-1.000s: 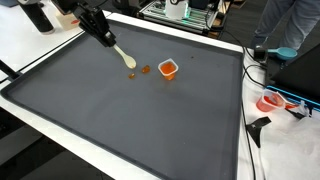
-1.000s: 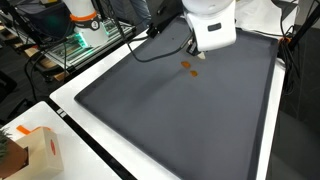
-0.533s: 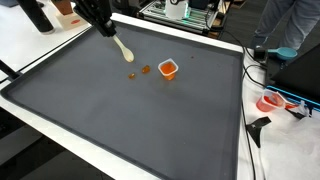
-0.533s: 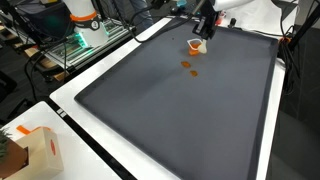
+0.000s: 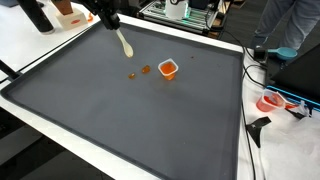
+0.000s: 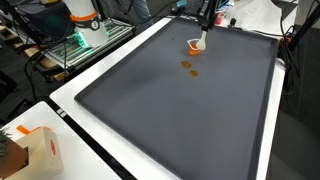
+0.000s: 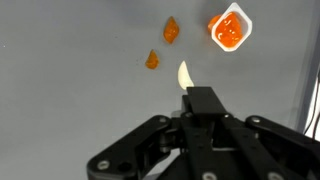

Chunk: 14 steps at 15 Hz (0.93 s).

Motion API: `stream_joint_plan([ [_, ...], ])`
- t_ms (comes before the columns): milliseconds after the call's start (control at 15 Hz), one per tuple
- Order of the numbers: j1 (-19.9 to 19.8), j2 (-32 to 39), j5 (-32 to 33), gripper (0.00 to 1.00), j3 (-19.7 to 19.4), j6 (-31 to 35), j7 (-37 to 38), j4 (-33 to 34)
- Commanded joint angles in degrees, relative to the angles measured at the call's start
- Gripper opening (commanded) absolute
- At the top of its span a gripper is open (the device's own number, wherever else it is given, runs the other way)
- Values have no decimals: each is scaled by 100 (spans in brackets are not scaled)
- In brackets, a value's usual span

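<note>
Though cropped at top edge in both exterior views, tool (image 7: 202,95) clamps spoon (image 7: 184,74), handle partly hidden.

A robotics lab: a wire equipment rack (image 6: 72,45) holding electronics, loose cables (image 5: 248,62), and a broad mat-covered tabletop (image 5: 120,125).

No legible text or labels anywhere.

Matte black jaws hinge on black, angular linkage bars.
</note>
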<state>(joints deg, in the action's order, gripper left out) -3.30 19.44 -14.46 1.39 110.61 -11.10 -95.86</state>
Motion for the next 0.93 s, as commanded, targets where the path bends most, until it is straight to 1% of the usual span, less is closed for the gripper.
stream_joint_plan([
  [0, 156, -348, 374, 3, -33, 300, 219, -451],
  [133, 205, -414, 509, 3, -32, 373, 293, -520],
  [200, 229, -423, 617, 3, -30, 293, 277, -508],
  [267, 144, -208, 386, 12, 12, 184, 154, -218],
  [733, 179, -272, 484, 12, 11, 188, 181, -300],
  [800, 179, -273, 484, 3, 11, 189, 181, -304],
  [867, 173, -294, 381, 3, 43, 168, 150, -345],
])
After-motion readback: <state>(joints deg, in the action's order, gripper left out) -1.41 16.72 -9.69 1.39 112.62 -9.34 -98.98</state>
